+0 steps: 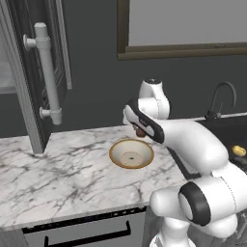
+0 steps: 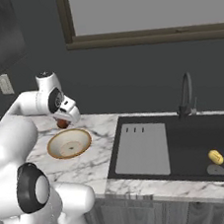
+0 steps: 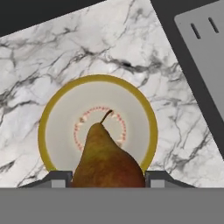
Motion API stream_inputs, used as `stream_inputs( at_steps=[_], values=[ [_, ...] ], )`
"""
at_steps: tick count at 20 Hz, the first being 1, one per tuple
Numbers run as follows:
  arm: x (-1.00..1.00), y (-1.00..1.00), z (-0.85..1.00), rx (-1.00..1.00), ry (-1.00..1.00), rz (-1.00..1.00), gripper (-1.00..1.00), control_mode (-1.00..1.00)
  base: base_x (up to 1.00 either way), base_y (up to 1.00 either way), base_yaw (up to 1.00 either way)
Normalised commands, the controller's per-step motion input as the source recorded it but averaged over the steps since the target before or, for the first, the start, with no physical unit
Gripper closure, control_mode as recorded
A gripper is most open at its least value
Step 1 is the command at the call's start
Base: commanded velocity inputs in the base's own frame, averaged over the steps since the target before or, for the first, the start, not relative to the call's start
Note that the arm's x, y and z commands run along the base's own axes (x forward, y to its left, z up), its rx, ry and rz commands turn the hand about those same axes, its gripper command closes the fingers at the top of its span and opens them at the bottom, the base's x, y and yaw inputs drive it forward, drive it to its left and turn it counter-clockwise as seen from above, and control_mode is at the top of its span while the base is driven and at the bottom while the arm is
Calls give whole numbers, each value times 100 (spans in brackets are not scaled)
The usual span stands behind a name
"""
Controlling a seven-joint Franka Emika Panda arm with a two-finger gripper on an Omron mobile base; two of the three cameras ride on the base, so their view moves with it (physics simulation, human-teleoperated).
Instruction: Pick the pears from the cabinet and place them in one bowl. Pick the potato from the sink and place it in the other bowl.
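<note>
Brown-red pear (image 3: pixel 107 159) sits pinched between the two dark fingertips of the gripper (image 3: pixel 107 179); the jaws press on its broad lower body from either side. Its long axis lies across the line of the hand, narrow neck and curved stem pointing roughly level toward the back wall. In the hand view the stem tip falls over the faint ring at the centre of the cream-tan bowl (image 3: pixel 57 127).

From both base views the gripper (image 2: pixel 64 121) hangs just above the far rim of that bowl (image 1: pixel 116 155), fruit (image 1: pixel 140 131) held clear of it, not touching.

Around: white marble counter (image 1: pixel 58 173) with grey veins. Bowl stands alone on it, between the cabinet and the sink. Open cabinet door (image 1: pixel 34 82) with its long silver bar handle (image 1: pixel 47 72) hangs left, well apart from the bowl. Right of the bowl, the black sink (image 2: pixel 187 139) with ribbed grey drainboard (image 2: pixel 141 150) and dark curved tap (image 2: pixel 186 95). Pale-yellow potato (image 2: pixel 216 157) lies in the basin, far right, long axis slanting.
</note>
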Motion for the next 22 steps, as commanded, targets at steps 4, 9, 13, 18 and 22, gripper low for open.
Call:
stream_inputs(
  at_steps=[4, 9, 13, 18, 22],
  values=[
    [23, 7, -65, 0, 2, 0, 100, -100, 0, 0, 0],
    [18, 5, -58, 0, 2, 0, 100, -100, 0, 0, 0],
    [7, 4, -46, 0, 7, 0, 100, -100, 0, 0, 0],
    [6, 7, -15, 0, 4, 0, 100, -100, 0, 0, 0],
    [17, 0, -8, 0, 0, 0, 100, -100, 0, 0, 0]
  ],
)
